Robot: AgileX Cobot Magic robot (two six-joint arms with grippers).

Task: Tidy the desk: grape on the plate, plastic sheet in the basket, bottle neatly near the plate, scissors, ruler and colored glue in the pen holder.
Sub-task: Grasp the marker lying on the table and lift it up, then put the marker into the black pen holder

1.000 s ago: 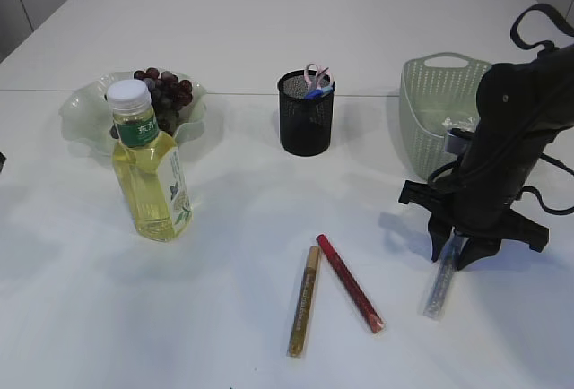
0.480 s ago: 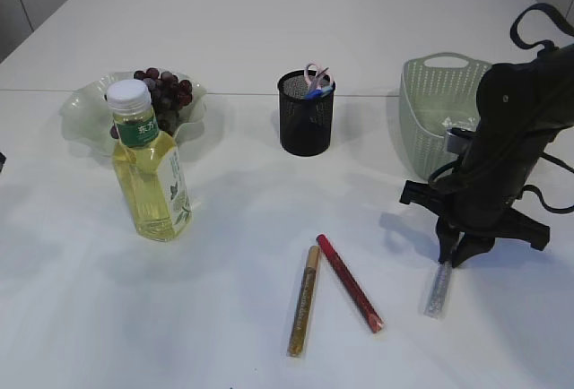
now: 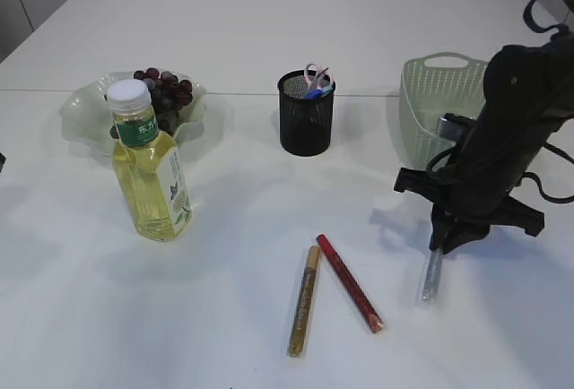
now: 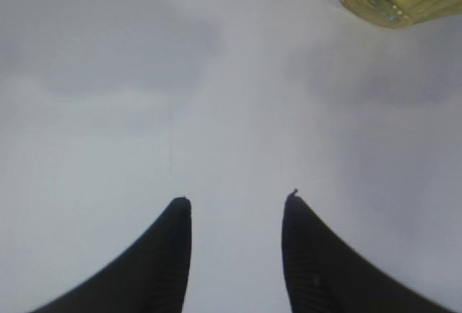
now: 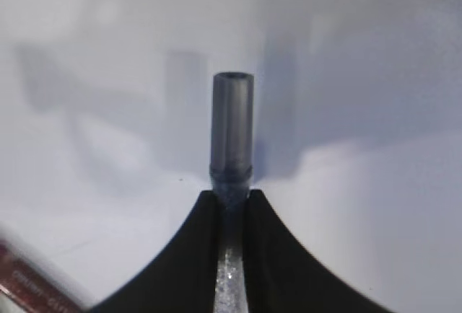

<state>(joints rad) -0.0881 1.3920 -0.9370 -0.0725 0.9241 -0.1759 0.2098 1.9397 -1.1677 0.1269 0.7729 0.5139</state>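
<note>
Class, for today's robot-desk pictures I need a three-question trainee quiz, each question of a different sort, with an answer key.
1. True or false: the right gripper is shut on the silver glue pen.
2. Multiple choice: the grapes lie (A) in the basket, (B) on the plate, (C) in the pen holder.
3. Fill in: besides the silver one, the glue pens lying on the table are the gold pen and the ____ pen.

Key: 1 true; 2 B; 3 red.
</note>
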